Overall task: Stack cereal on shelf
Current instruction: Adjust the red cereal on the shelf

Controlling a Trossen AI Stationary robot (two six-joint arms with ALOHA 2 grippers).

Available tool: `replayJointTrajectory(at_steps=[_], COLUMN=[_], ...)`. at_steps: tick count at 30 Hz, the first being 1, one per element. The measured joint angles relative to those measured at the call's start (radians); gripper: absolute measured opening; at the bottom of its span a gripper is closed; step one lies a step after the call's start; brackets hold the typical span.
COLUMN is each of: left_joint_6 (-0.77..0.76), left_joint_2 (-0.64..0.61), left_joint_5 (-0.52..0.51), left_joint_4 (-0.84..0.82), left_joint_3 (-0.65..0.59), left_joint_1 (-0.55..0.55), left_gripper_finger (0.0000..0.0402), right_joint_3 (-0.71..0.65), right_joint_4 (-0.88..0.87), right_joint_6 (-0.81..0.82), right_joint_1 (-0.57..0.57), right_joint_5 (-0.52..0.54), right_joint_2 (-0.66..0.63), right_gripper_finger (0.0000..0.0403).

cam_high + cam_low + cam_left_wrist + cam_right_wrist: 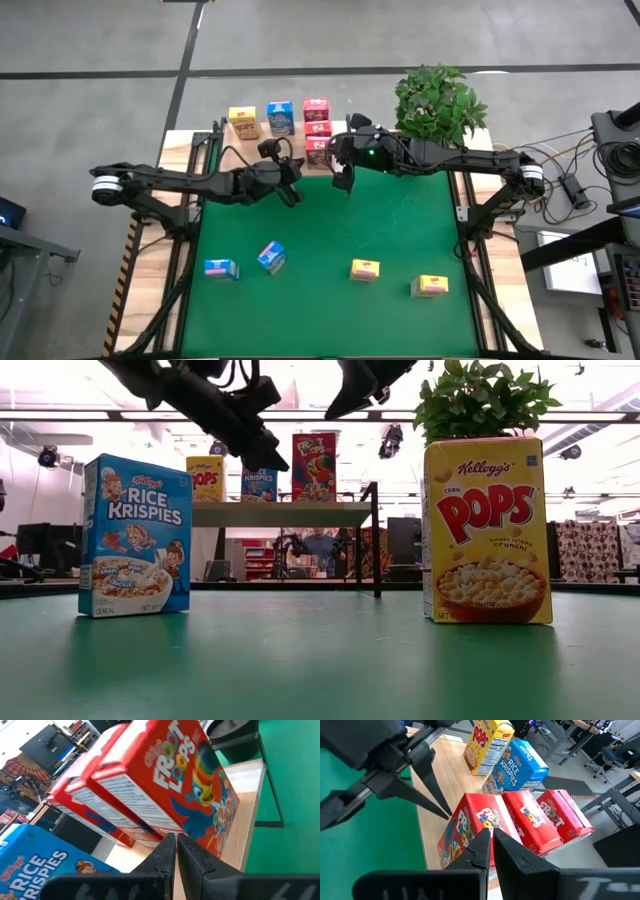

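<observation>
On the wooden shelf (pixel 262 145) at the table's far side stand a yellow cereal box (pixel 242 122), a blue one (pixel 281 117) and three red ones in a row (pixel 316 128). On the green mat are two blue boxes (pixel 221 268) (pixel 271 257) and two yellow boxes (pixel 365 269) (pixel 430 286). My left gripper (pixel 294 193) is shut, and its tips point at the nearest red box (pixel 200 795). My right gripper (pixel 345 182) is shut and hangs higher, above that same box (pixel 465 827). My left gripper's shut fingertips (pixel 447 814) come slanting from the table's left side. They stand right at the near edge (pixel 172 831) of the nearest red box. I cannot tell whether they touch it.
A potted plant (pixel 438 100) stands at the far right corner, beside the shelf. Thin black posts (pixel 375 540) rise at the shelf's corners. The two arms' grippers are close together over the mat's far edge. Open mat lies between the shelf and the loose boxes.
</observation>
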Motion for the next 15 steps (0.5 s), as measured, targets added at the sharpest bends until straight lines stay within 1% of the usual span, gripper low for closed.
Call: replayJointTrajectory(at_steps=[15], left_joint_6=[-0.03], left_joint_2=[0.007], left_joint_5=[0.0], left_joint_4=[0.006], left_joint_3=[0.0], left_joint_1=[-0.017], left_gripper_finger=[0.0], right_joint_3=[0.0], right_joint_4=[0.0], right_joint_6=[0.0], right_joint_1=[0.0], right_joint_5=[0.0], right_joint_2=[0.0], right_gripper_finger=[0.0012])
